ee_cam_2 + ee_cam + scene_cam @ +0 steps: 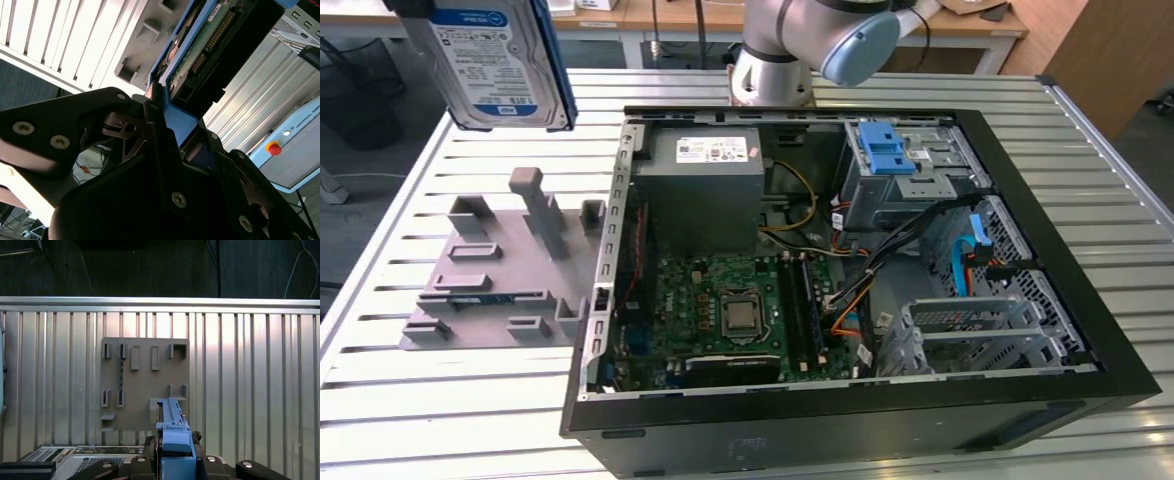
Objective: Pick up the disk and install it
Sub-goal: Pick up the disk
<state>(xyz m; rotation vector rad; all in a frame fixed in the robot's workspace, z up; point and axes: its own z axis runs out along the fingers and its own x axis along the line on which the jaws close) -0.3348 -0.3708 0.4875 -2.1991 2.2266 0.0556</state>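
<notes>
Far on the exterior view's left you see the disk [500, 60]. Its label faces the camera and it hangs upright in the air, well above the slatted table [427, 400]. Below it the grey fixture plate [494, 275] lies flat on the table.

In the second wrist view, note the gripper [177, 125]: it is clamped on the disk's blue carrier frame [182, 117], one finger on each side. The disk's green circuit board shows beyond the fingers.

Moving right in the exterior view, you reach the open computer case [1107, 330]. It holds first the grey power-supply box [700, 185] and the motherboard [727, 300], then the drive bay [907, 185] with its blue latch [887, 150]. The disk is well apart from that bay.
</notes>
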